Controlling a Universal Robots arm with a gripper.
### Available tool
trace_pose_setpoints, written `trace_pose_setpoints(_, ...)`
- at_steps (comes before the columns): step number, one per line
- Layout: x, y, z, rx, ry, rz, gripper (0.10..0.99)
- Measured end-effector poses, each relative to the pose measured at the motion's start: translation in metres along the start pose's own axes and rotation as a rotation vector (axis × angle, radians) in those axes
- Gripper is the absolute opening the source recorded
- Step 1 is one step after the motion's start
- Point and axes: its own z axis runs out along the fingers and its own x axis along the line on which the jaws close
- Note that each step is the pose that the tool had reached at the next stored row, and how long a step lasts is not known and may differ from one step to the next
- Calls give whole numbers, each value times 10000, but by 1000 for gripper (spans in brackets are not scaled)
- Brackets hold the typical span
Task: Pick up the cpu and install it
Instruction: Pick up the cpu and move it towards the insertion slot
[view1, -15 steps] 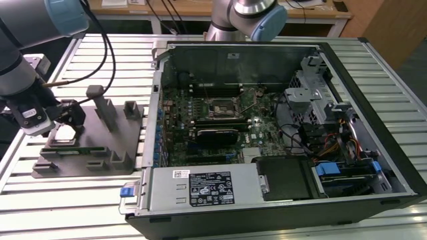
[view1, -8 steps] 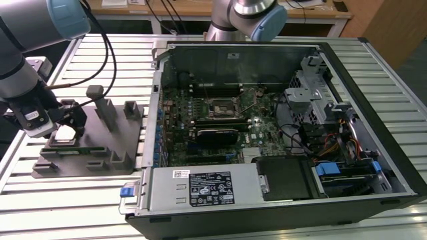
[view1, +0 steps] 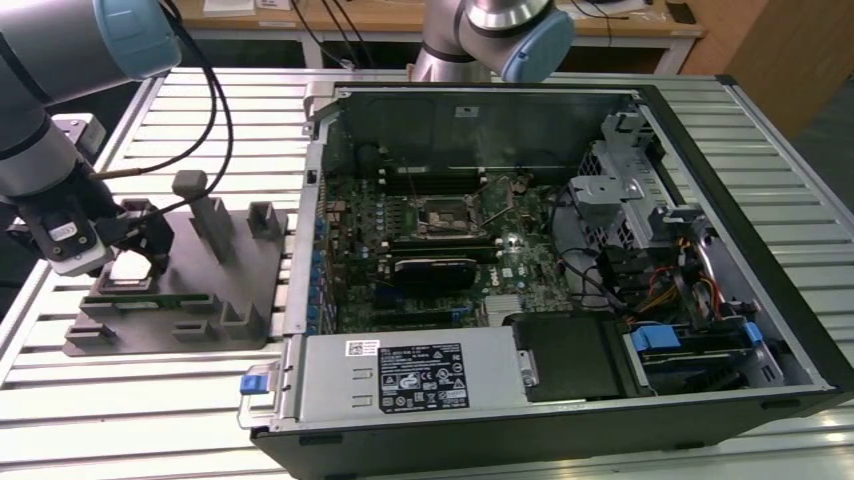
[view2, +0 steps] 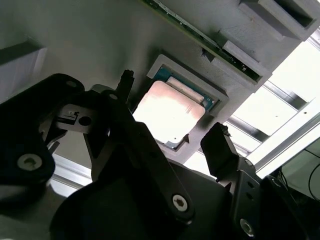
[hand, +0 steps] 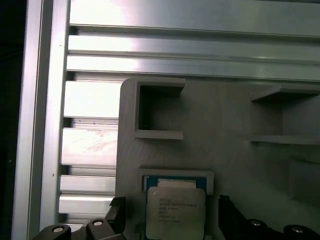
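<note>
Exterior view's left: gripper (view1: 127, 258), spread wide and empty, straddles the cpu (view1: 128, 272) in its grey fixture (view1: 150, 325) — an off-centre squeeze could tilt it.

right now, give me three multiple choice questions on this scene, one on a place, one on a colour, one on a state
1. Where is the cpu? A in a recess of the grey fixture; B in the computer's socket; C on the bare table.
2. What colour is the cpu's top? A black; B pale silver; C red.
3. How is the gripper? A shut on a cable; B shut on the lifted cpu; C open, astride the cpu.
Answers: 1 A, the grey frame surrounds it; 2 B, its top shines pale; 3 C, gaps show between both fingers and the cpu.
</note>
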Motion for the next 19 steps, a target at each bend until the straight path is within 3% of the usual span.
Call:
trace_pose_setpoints(3, 0, 0, 0, 0, 0, 8, 808)
trace_pose_setpoints(4, 0, 0, 0, 0, -1, 11, 737)
trace_pose_setpoints(18, -1, 2, -38, 0, -2, 18, 722)
trace_pose_setpoints(19, -1, 2, -38, 0, -2, 19, 659)
